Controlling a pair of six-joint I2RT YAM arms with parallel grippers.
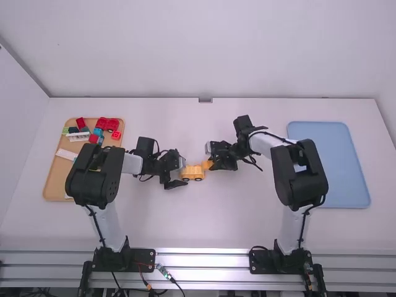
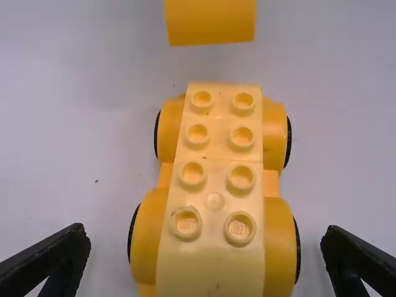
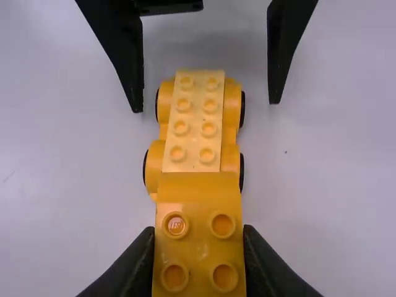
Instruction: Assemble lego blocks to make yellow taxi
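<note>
Holding one more block (image 3: 201, 250) near a half-built yellow car (image 2: 277, 238)

The car sits wheels down on the white counter (image 1: 204, 226), between the two robot hands. The left hand (image 2: 205, 238) is open, with one black finger on each side of the car's nearer end and space between them and its sides. The right hand (image 3: 199, 232) has its fingers closed on the block, an orange-yellow piece with round studs on top. That block is just beyond the car's far end as seen from the left hand, apart from it; how high it is above the counter is hard to tell.

Done so far: the wheeled base carries pale yellow bricks (image 2: 215, 170), apparently two, end to end in a row down the middle. Left to do: the held block is not on the car. It probably forms the cab or roof, so the next move would be to bring it over the studs, line it up and press, with the left hand steadying the base. A crooked press could make the car roll or tip.

Out to the left of the left hand, a wooden tray (image 1: 54, 179) holds loose blocks (image 1: 93, 137), mostly red, blue and white. Past the right hand, to its right, lies a blue tray (image 1: 337, 167).
</note>
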